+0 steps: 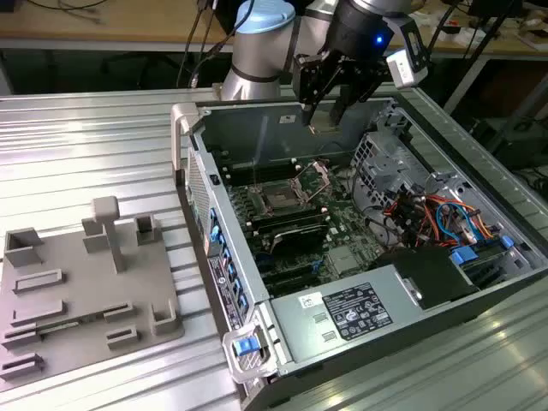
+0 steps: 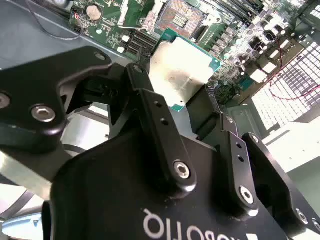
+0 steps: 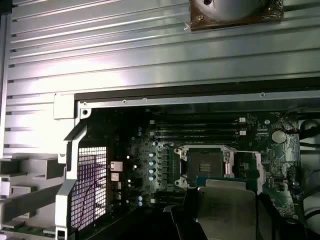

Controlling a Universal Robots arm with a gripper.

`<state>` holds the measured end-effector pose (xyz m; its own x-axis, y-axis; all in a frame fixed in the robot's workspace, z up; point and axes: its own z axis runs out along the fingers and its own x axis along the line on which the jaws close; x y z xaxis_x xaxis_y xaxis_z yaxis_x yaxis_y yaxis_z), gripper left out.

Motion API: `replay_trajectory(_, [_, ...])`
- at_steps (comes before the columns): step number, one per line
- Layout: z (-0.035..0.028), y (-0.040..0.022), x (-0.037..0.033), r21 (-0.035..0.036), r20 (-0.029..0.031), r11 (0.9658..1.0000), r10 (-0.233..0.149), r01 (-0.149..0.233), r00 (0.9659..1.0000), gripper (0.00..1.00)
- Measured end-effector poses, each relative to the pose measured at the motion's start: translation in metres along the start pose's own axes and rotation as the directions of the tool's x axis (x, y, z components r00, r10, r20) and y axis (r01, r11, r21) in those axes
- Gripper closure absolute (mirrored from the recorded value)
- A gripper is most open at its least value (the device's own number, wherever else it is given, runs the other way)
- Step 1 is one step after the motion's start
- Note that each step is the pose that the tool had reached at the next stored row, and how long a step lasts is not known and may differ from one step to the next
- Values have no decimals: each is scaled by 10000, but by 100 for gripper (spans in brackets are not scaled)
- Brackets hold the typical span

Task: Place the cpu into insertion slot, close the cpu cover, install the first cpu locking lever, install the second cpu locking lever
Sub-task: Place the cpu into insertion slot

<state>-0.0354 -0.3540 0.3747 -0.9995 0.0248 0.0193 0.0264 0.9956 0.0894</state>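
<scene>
Surface: ribbed silvery metal table (image 1: 94, 145), its long grooves running across the exterior view; the same ribbing shows in the first wrist view (image 3: 150, 55).
Item 1: open computer case (image 1: 224, 287), lying on its side with the open face up, on the exterior view's right.
Item 2: flat grey fixture plate (image 1: 86, 287) with raised blocks and slotted holders, on the exterior view's left, close beside the case.

The gripper (image 2: 174, 86) is clamping the cpu (image 2: 181, 67) by two opposite edges, its black fingers (image 2: 155, 115) pressing in from either side. The chip is hanging over the green circuit board (image 2: 112, 31), just beside the insertion slot (image 2: 176, 19), which is lying uncovered.
</scene>
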Motion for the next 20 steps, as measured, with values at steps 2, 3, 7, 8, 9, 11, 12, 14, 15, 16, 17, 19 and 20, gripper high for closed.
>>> replay_trajectory(2, [0, 0, 0, 1, 0, 10000, 0, 0, 10000, 45])
replay_trajectory(3, [0, 0, 0, 0, 0, 10000, 5, -5, 10000, 45])
replay_trajectory(7, [0, 0, 0, 0, 2, 10000, 24, -24, 10000, 45])
replay_trajectory(8, [0, 0, 0, 0, 4, 10000, 46, -46, 10000, 45])
replay_trajectory(9, [0, 0, 0, -1, 6, 10000, 64, -64, 10000, 45])
replay_trajectory(11, [0, 0, 0, -1, 7, 10000, 85, -85, 10000, 45])
replay_trajectory(12, [0, 0, 0, -2, 9, 9999, 109, -109, 9999, 45])
replay_trajectory(14, [0, 0, 0, -2, 12, 9999, 136, -136, 9999, 45])
replay_trajectory(15, [0, 0, 0, -2, 14, 9999, 153, -153, 9999, 45])
replay_trajectory(16, [0, 0, 0, -3, 15, 9999, 167, -167, 9999, 45])
replay_trajectory(17, [0, 0, 0, -3, 17, 9998, 186, -186, 9998, 45])
replay_trajectory(19, [0, 0, 0, -4, 19, 9998, 222, -222, 9998, 45])
replay_trajectory(20, [0, 0, 0, -4, 22, 9997, 247, -247, 9997, 45])
